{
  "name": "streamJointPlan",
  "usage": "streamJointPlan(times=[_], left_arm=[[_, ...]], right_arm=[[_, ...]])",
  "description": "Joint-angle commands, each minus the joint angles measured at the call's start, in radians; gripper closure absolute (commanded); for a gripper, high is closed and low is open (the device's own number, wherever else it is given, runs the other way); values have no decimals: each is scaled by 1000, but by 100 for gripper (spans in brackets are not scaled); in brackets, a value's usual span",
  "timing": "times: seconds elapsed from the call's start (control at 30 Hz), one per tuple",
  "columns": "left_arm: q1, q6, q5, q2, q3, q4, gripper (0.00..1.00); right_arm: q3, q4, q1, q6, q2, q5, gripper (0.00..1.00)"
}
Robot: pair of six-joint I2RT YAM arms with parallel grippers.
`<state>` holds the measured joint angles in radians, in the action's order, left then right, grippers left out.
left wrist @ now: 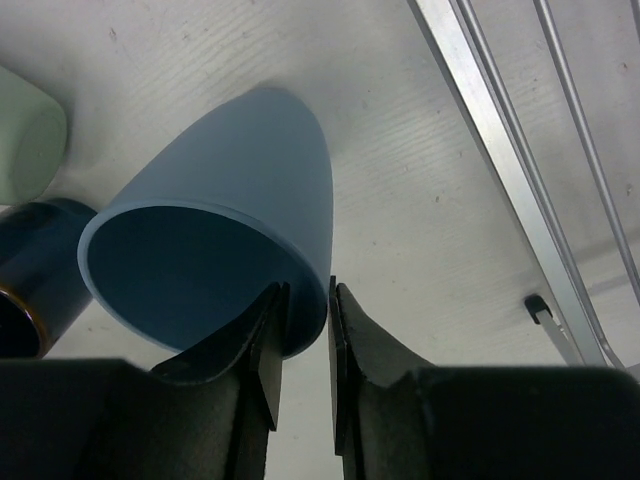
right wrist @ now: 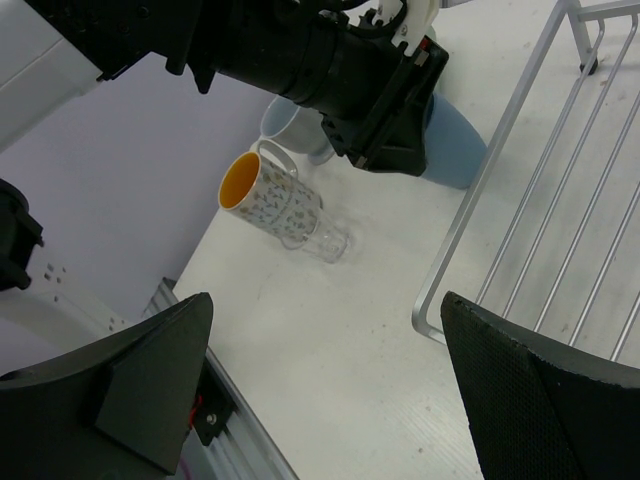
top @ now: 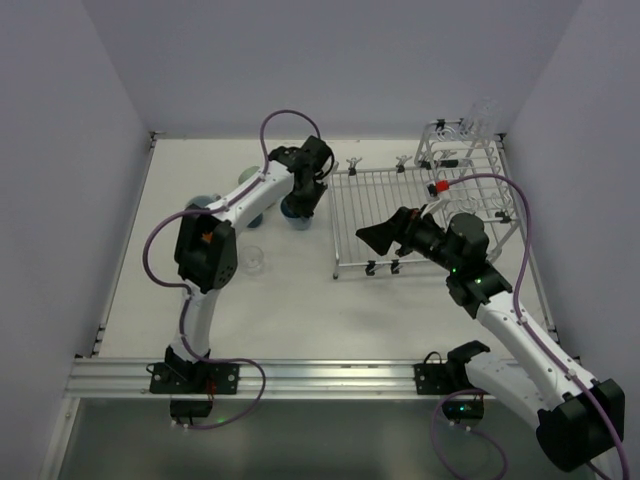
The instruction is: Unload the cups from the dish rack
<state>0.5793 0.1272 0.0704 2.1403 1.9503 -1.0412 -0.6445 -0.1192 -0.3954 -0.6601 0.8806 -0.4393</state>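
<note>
rim of light blue tumbler (left wrist: pixel 250 160) sits between left hand's (left wrist: pixel 305 330) jaws.

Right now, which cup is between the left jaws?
The light blue tumbler: its rim sits between the left gripper's jaws. The dark blue mug and pale green tumbler lie outside them.

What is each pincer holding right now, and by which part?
Left pincer straddles the light blue tumbler at its rim, one finger inside, one outside; a firm grip cannot be told. Right pincer: open, empty.
</note>
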Motion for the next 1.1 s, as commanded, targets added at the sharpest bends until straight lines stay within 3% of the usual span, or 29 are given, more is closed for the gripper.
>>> streamJointPlan(times=[0.0, 0.43, 0.57, 0.73, 0.8, 0.97, 1.07], left_arm=[[7, -26, 19, 12, 41, -14, 70], [-7, 2, 48, -16, 208, 13, 38], [-44, 21, 46, -66, 262, 45, 23], [-179, 84, -70, -200, 150, 216, 25], [-278, 115, -211, -247, 104, 294, 28], [-467, 134, -498, -168, 104, 281, 34], [-524, 121, -520, -97, 174, 230, 33]], right_arm=[[-9, -10, -2, 17, -20, 1, 1], [-15, -10, -2, 19, -17, 1, 1], [-18, -7, -2, 20, -17, 1, 1], [-15, 0, -2, 25, -26, 5, 1], [-15, 4, -2, 28, -31, 7, 1], [-12, 3, -2, 28, -34, 1, 1], [-9, 6, -2, 28, -38, -9, 1]])
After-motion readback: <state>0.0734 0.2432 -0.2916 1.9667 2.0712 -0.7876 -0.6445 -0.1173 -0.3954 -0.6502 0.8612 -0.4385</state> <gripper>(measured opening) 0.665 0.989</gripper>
